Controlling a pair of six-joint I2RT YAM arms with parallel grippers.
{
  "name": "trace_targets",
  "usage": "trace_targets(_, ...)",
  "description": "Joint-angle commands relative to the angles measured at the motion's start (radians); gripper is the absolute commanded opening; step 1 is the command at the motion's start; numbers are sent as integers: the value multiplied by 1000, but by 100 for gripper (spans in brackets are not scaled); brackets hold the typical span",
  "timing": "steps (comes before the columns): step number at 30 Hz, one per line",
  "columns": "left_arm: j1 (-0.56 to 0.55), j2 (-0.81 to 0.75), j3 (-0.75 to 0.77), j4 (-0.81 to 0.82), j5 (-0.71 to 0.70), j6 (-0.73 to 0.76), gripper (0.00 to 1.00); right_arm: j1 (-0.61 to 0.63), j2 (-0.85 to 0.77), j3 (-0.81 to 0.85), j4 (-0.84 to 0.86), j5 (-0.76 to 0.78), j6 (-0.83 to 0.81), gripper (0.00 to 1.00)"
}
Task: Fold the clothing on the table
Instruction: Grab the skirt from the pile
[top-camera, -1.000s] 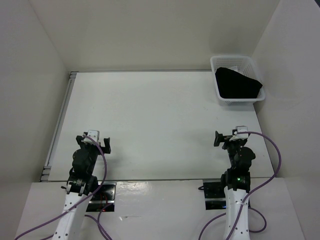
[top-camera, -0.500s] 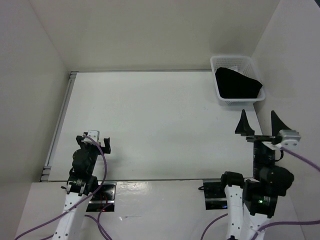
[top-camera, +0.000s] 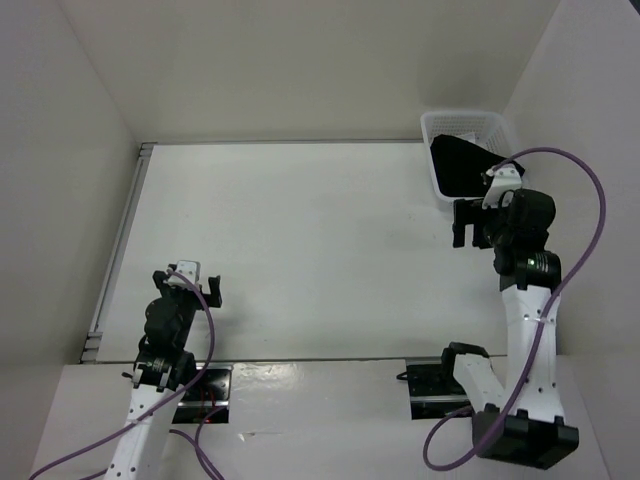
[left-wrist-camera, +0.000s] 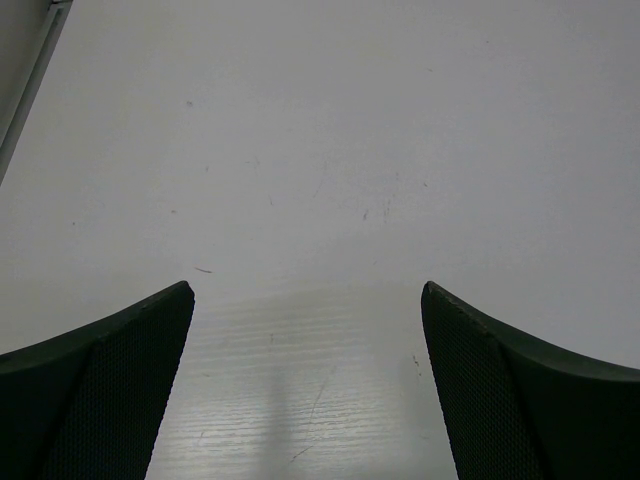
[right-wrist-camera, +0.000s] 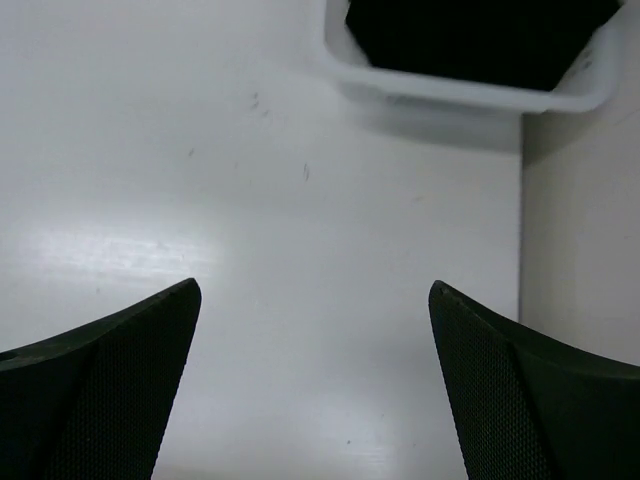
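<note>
2 arms show whole only in the top view. There the left gripper (top-camera: 190, 283) sits over the near left part of the table (top-camera: 300, 230), and the right gripper (top-camera: 462, 222) hangs at the far right, just on the near side of the basket (top-camera: 460, 114). That view also gives the thin metal rail (top-camera: 120, 250) along the table's left edge and the purple cables (top-camera: 590, 230) looping off each arm. The clothing (top-camera: 462, 168) lies inside the basket in the table's far right corner, a matte black heap that part of the right arm covers from above. The right wrist view looks straight at it, dark fabric filling the basket behind a rounded, blurred white plastic rim. The wrist views also settle the jaws. Both pairs stand spread wide, with only bare tabletop between them. Each of the fingers (right-wrist-camera: 90, 400) is a dark, curved wedge tapering to a point, its face covered in a fine dotted grain. The left wrist view shows what the top view does not: the smooth white surface carries faint scratches and small specks.
</note>
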Motion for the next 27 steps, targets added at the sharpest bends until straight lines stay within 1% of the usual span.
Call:
trace_targets(1,8,-131,3,34,32,54,100,6,73,41,-97,-72,-46,99)
trace_targets(2,8,-131,41,34,32,71,100,6,123,54,-112,-110,-46,99)
trace_targets(5,8,-122,122,80,-15,91,100,6,194,98,-112,-138,-36,99)
trace_targets(7,8,-61,235,81,-24,101,100,6,228,124,-82,-96,-24,99)
trace_targets(8,8,-24,278,81,-24,101,100,6,228,136,-82,-79,-23,99)
trace_targets(9,8,23,329,70,-61,101,100,6,264,167,-66,-56,-13,99)
trace_targets(10,8,150,386,59,-90,101,100,6,290,187,-66,-40,-13,99)
trace_targets(11,8,225,530,-6,-159,86,100,6,320,227,-66,-40,-13,99)
trace_targets(12,8,301,614,-52,-190,75,100,6,347,244,-66,-30,-13,99)
trace_targets(13,8,446,791,-100,-233,33,100,6,395,258,-75,-29,-13,99)
trace_targets(14,8,518,793,-169,-285,-18,100,6,418,274,-75,-29,-13,99)
trace_targets(15,8,592,993,-358,-314,-52,100,6,438,299,-75,-29,-13,99)
trace_targets(16,8,734,1094,-452,-314,-64,100,6,481,311,-75,-29,1,99)
trace_targets(17,8,802,1189,-607,-314,-51,100,6,502,337,-65,-16,1,99)
trace_targets(18,8,864,1272,-666,-304,-32,100,6,524,350,-65,-16,1,99)
trace_targets(19,8,966,1394,-711,-304,16,100,6,572,363,-51,12,13,99)
trace_targets(20,17,1008,1430,-760,-304,53,100,-3,599,394,-51,12,13,99)
trace_targets(21,17,1066,1447,-769,-304,42,100,-12,628,412,-40,12,24,99)
trace_targets(22,17,1082,1448,-769,-302,7,100,-12,689,429,-40,21,33,99)
trace_targets(23,28,1097,1428,-760,-267,-33,100,-23,721,452,-40,21,42,99)
trace_targets(25,37,1142,1403,-730,-178,-55,100,-23,787,529,-52,33,43,99)
trace_targets(26,37,1159,1393,-710,-93,-79,100,-23,844,576,-52,62,43,99)
trace_targets(27,46,1192,1367,-696,-59,-92,100,-23,870,600,-52,73,43,99)
